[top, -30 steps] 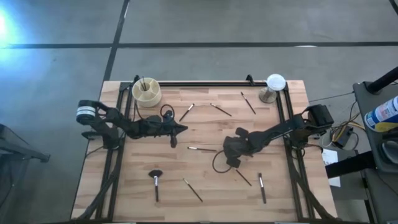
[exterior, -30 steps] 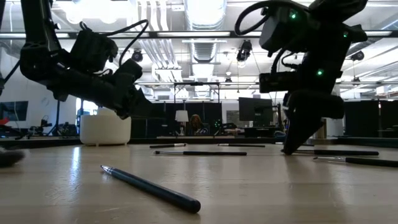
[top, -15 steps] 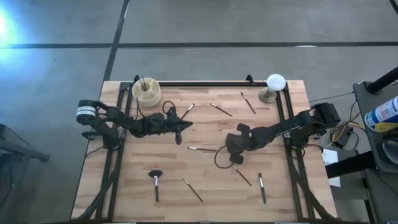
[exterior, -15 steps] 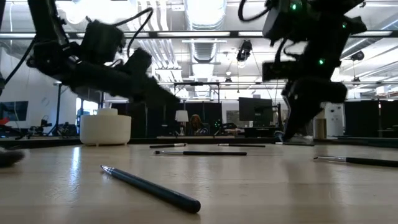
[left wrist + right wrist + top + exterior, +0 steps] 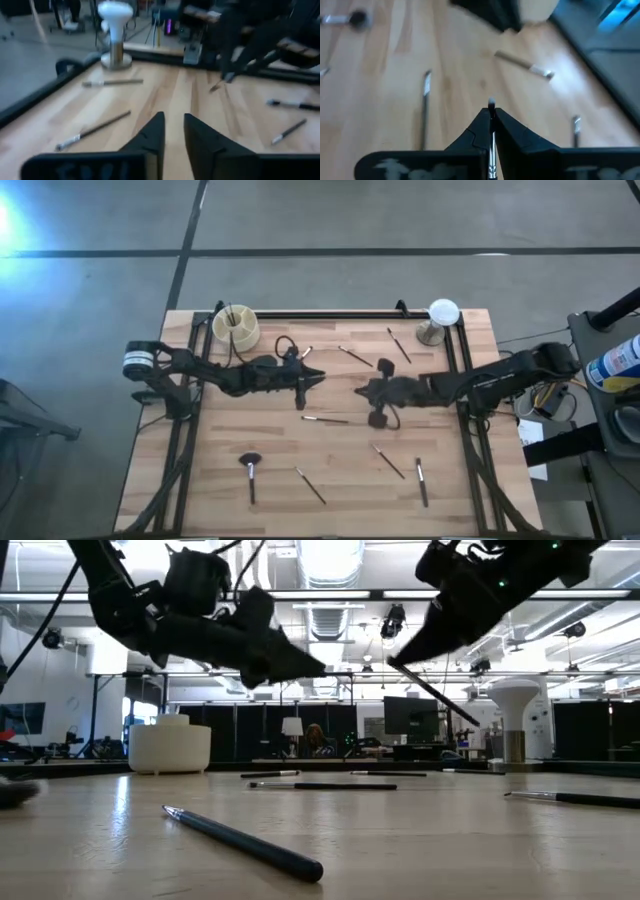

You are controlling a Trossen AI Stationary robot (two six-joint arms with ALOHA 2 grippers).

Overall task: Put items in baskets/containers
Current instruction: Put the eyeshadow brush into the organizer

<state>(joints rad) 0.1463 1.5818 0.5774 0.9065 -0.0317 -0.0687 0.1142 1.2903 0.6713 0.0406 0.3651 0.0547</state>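
Observation:
Over the middle of the table my right gripper (image 5: 360, 391) is shut on a thin dark brush (image 5: 440, 698), held well above the wood. My left gripper (image 5: 318, 377) hovers just to its left, fingers a little open (image 5: 173, 120) with nothing between them. The cream cup (image 5: 236, 328) stands at the far left with a brush upright in it. Several other brushes lie flat on the table, among them one (image 5: 325, 419) below the two grippers and a fluffy-headed one (image 5: 250, 470) near the front. My right gripper pinches the brush between its two fingers, close to one end; the pale tip (image 5: 491, 104) pokes just past the fingertips. The brush runs crosswise to the fingers. They slant down from the table's right side. The shaft (image 5: 462, 713) slopes down beneath the gripper, clear of the table.
A white dome on a metal stand (image 5: 442, 320) is at the far right corner. Black rails (image 5: 190, 430) run along the table's left, right and far sides. Loose brushes lie at the far middle (image 5: 355, 356) and near right (image 5: 421, 482).
My right gripper has risen from the table with a brush, tipped from pointing steeply down to a shallower slant, and drawn toward the far edge. The brush is now lifted clear. My left gripper has moved up and toward the table's right edge.

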